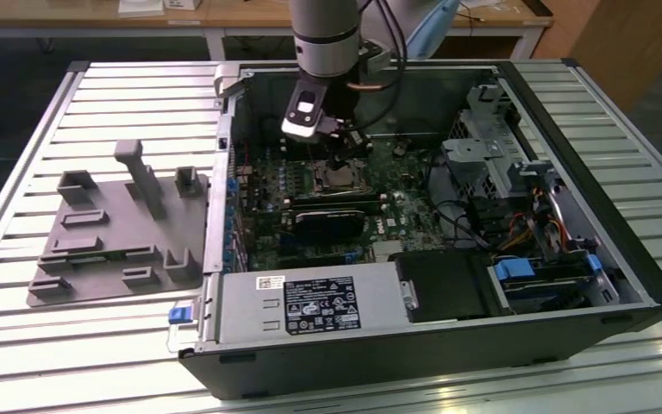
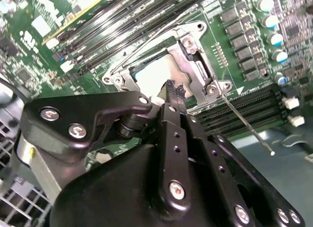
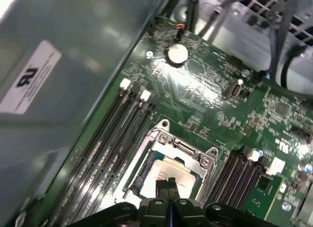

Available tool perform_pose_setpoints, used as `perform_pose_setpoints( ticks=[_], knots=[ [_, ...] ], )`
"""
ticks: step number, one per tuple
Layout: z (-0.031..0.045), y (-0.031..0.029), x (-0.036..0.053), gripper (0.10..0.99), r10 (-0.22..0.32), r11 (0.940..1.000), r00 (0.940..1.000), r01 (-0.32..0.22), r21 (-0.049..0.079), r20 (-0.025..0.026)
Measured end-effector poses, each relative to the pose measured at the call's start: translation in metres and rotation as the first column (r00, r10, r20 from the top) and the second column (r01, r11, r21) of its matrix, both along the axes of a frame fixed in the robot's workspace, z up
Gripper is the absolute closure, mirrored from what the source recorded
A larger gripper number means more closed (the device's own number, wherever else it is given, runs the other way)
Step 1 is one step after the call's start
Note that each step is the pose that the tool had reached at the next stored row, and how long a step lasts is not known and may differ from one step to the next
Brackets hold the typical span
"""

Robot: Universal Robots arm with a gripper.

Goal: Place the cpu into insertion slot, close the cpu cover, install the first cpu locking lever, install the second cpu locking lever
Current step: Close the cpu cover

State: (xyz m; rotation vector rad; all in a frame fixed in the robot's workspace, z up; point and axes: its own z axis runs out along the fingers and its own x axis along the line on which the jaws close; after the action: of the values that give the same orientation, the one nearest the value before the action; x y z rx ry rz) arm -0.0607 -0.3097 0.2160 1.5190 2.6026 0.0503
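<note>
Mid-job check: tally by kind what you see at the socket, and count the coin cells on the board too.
cpu: 1
cpu cover: 1
gripper: 1
coin cell: 1
Total: 4

cpu (image 3: 173,174) top: dull pale-grey metal, smooth. cpu cover (image 2: 191,58): bright silvery metal, glossy. Circuit board (image 3: 195,90): shiny green lacquer. Gripper (image 2: 173,88): matt black, bright metal screws. Table (image 1: 78,112): ribbed bare metal, reflective. Fixture (image 1: 113,233): matt grey plastic.

Grey, seemingly plastic fixture (image 1: 101,246) beside computer case (image 1: 423,358)
</note>
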Motion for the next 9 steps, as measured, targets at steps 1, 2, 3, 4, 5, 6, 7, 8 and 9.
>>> perform_pose_setpoints(
  ticks=[1, 2, 3, 4, 5, 6, 7, 8, 9],
  knots=[
    [0.0, 0.0, 0.0, 0.984, 0.017, 0.9999, 0.9999, -0.017, -0.002, 0.0],
    [0.0, 0.0, 0.0, 0.984, 0.033, 0.9994, 0.9994, -0.033, -0.004, 0.0],
    [-0.0001, 0.0, 0.0, 0.984, 0.05, 0.9987, 0.9987, -0.05, -0.006, -0.0001],
    [-0.0001, 0.0, 0.0, 0.984, 0.067, 0.9977, 0.9977, -0.067, -0.009, -0.0002],
    [-0.0001, 0.0, 0.0, 0.984, 0.084, 0.9964, 0.9965, -0.084, -0.011, -0.0004],
    [0.0, 0.0, -0.0001, 0.984, 0.101, 0.9948, 0.9949, -0.101, -0.013, -0.0007],
    [0.0, 0.0, -0.0001, 0.984, 0.117, 0.993, 0.9931, -0.117, -0.015, -0.0009],
    [-0.0001, 0.0, -0.0001, 0.984, 0.134, 0.9909, 0.991, -0.134, -0.017, -0.0011],
    [-0.0001, 0.0, -0.0001, 0.984, 0.15, 0.9885, 0.9886, -0.15, -0.019, -0.0014]
  ],
)
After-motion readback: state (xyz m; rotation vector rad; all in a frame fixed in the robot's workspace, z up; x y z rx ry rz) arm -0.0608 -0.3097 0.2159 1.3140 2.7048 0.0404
